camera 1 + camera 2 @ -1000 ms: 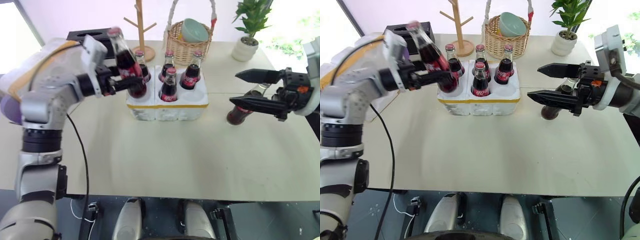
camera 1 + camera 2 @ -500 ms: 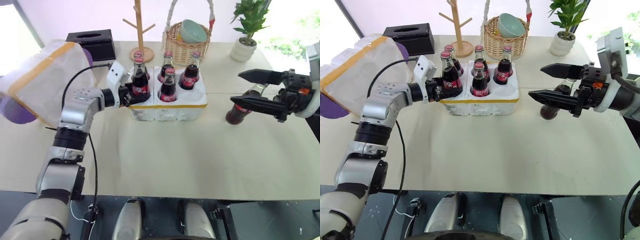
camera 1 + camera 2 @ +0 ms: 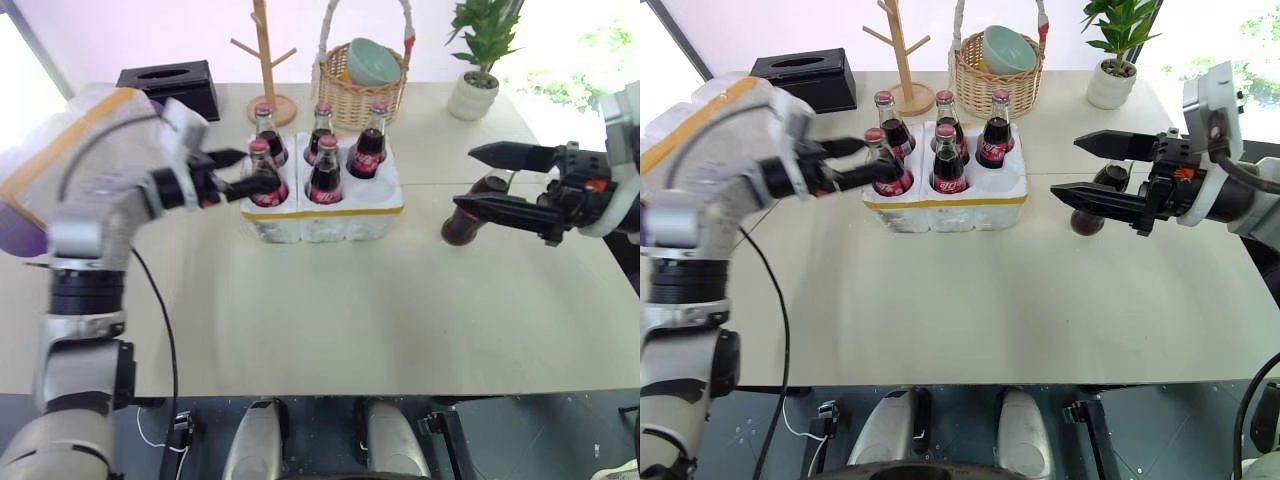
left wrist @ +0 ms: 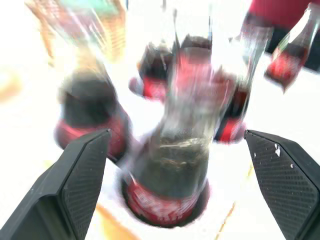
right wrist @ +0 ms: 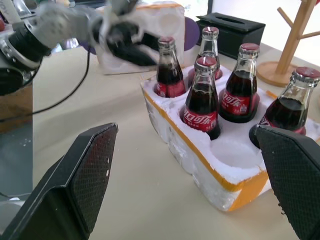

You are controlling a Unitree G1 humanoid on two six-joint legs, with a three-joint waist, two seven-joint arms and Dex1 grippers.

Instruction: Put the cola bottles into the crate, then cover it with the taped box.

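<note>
The crate (image 3: 330, 212), white foam with a yellow band, holds five cola bottles upright; the front-left one (image 3: 261, 182) stands in its slot and the front-right slot (image 5: 235, 150) is bare. My left gripper (image 3: 250, 168) is open, level, with that front-left bottle (image 4: 165, 180) loose between its spread fingers. A sixth cola bottle (image 3: 464, 220) stands on the table to the right of the crate. In front of it my right gripper (image 3: 465, 178) hangs open and holds nothing. The taped box (image 5: 170, 22) sits at the table's left, partly hidden by my left arm.
Behind the crate stand a black tissue box (image 3: 165, 80), a wooden peg stand (image 3: 262, 60), a wicker basket (image 3: 365, 90) with a green bowl, and a potted plant (image 3: 478, 70). A purple object (image 3: 20, 228) lies by the taped box.
My left gripper lowered its cola bottle into the crate's front-left slot, opened and drew back a little to the left. The right gripper kept still.
</note>
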